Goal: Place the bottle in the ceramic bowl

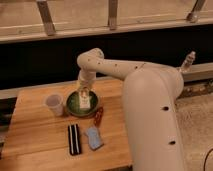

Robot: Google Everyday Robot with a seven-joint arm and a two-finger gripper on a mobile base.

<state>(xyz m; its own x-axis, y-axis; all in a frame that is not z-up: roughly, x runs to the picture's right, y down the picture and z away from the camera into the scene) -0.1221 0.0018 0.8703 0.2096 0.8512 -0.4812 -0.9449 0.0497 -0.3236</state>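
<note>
nearest, at the front of the wooden table (35, 142), a black rectangular bar (74, 138) lying lengthwise, and just to its right a small blue-grey cloth-like item (93, 137), close beside but apparently not touching. a little further back and right of these, a slim reddish-brown object (99, 115), tilted, its upper end near the rim of the ceramic bowl (72, 104). bulky white robot body (150, 120) filling the right side, overlapping the table's right edge. further back, on the left, a translucent plastic cup (54, 104) standing upright, just beside the bowl's left rim. green bowl sitting mid-table, darker along its rim. inside the bowl's outline, the bottle (85, 100), cream-white with tan markings, standing roughly upright, its lower end down in the bowl; cannot tell whether resting on the bowl's floor or hanging just above it. directly over the bottle, the gripper (83, 91), pointing down from the white arm (107, 65) that curves in from the right. closed around the bottle's top, as far as can be made out, with the cap hidden between the fingers. behind the table, a dark band of wall, then a pale ledge with metal rail posts (46, 17) rising at the far back.
</note>
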